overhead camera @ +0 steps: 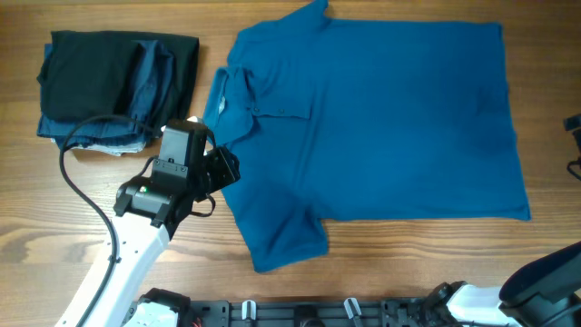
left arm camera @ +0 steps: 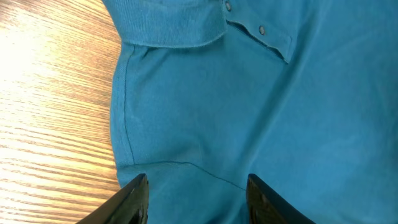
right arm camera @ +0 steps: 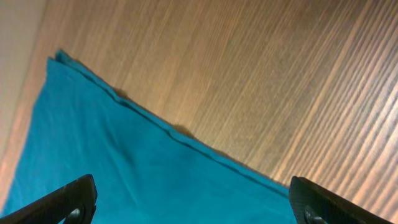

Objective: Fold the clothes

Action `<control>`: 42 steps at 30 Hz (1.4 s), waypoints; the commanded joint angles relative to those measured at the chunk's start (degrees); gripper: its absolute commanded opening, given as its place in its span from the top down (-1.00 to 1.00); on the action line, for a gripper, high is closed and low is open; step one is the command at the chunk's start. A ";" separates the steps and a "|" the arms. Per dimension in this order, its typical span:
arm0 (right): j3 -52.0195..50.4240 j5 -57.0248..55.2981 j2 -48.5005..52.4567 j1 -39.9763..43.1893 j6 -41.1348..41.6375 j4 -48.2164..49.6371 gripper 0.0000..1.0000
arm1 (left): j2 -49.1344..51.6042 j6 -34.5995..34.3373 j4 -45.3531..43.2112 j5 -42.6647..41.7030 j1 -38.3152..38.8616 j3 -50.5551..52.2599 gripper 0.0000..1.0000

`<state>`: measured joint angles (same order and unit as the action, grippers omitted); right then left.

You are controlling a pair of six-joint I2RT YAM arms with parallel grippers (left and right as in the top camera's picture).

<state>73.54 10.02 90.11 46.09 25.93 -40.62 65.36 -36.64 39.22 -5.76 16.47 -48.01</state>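
Note:
The clothes are one bright blue polo shirt [overhead camera: 381, 118] spread flat on the wooden table, collar to the left and hem to the right. My left gripper [overhead camera: 224, 170] hovers at the shirt's near shoulder, just below the collar [left arm camera: 168, 25] and button placket [left arm camera: 261, 30]. Its jaws stand apart over the sleeve seam, left gripper [left arm camera: 198, 199] part open, with the fabric [left arm camera: 249, 112] lying flat beneath. The right arm [overhead camera: 545, 272] sits at the near right corner. My right gripper [right arm camera: 193, 202] is wide open above the shirt's edge [right arm camera: 124, 162], holding nothing.
A stack of folded black and dark navy garments [overhead camera: 118, 86] lies at the back left, beside the collar. The left arm's black cable [overhead camera: 77, 182] loops over the table. A dark fixture rail [overhead camera: 300, 313] runs along the front edge.

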 commanded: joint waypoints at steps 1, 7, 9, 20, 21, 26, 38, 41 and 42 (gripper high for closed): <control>0.26 0.76 0.33 0.28 5.51 0.35 -0.99 | 0.44 1.95 -0.15 1.38 -0.35 -0.33 -0.06; -0.72 8.07 0.33 0.24 -3.06 -9.20 -0.54 | 0.44 1.95 -0.81 1.38 -0.35 -0.33 -0.15; -1.73 5.73 0.33 0.24 -2.78 -10.93 -0.92 | 0.44 1.95 -0.72 1.38 -0.35 -0.33 -0.16; -14.56 2.82 0.44 -0.15 -3.10 -0.44 0.92 | 1.53 1.95 -1.49 3.93 -0.35 -0.33 -0.18; -15.32 2.51 0.44 -0.15 -3.32 -0.04 0.91 | 1.77 1.95 -1.68 3.93 -0.35 -0.33 -0.18; -18.99 0.31 0.50 -0.39 -2.99 2.75 0.91 | 3.52 1.92 -2.67 3.93 -0.35 -0.33 -0.17; -20.22 -5.66 7.54 -1.29 -1.79 4.28 0.92 | 7.85 1.73 -6.93 3.91 -0.35 -0.33 -0.14; -20.22 -6.27 10.62 -1.29 -1.81 5.05 0.91 | 7.85 1.73 -7.69 3.91 -0.35 -0.33 -0.14; -20.22 -6.78 11.54 -1.29 -1.84 5.29 0.91 | 7.85 1.73 -7.87 3.91 -0.35 -0.33 -0.14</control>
<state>53.91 6.04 97.30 45.04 23.86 -36.23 72.93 -35.81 32.21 -2.83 16.47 -48.01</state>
